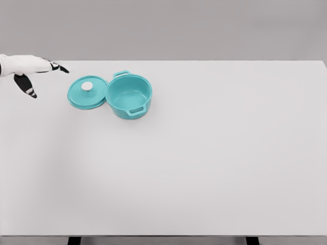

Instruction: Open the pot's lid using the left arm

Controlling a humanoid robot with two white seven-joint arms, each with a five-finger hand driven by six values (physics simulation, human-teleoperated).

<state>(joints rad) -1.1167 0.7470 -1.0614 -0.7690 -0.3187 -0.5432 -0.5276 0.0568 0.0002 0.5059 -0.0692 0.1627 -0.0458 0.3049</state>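
My left hand (pixel 30 69) hangs over the far left of the table (pixel 204 168), fingers stretched out and thumb dropped, holding nothing. The teal lid (pixel 87 92) lies flat on the tabletop just left of the pot (pixel 129 95), its rim touching or nearly touching the pot's wall, and the pot stands open and empty, so I judge the opening done. The lid looks rigid, probably smooth and a bit slippery at its thin rim; its white knob (pixel 87 86) is the sensible place to pinch (the rim sits too flat to get fingers under). The pot's two loop handles would suit lifting it. Broad bare table lies to the right and front; the left edge is close to my hand
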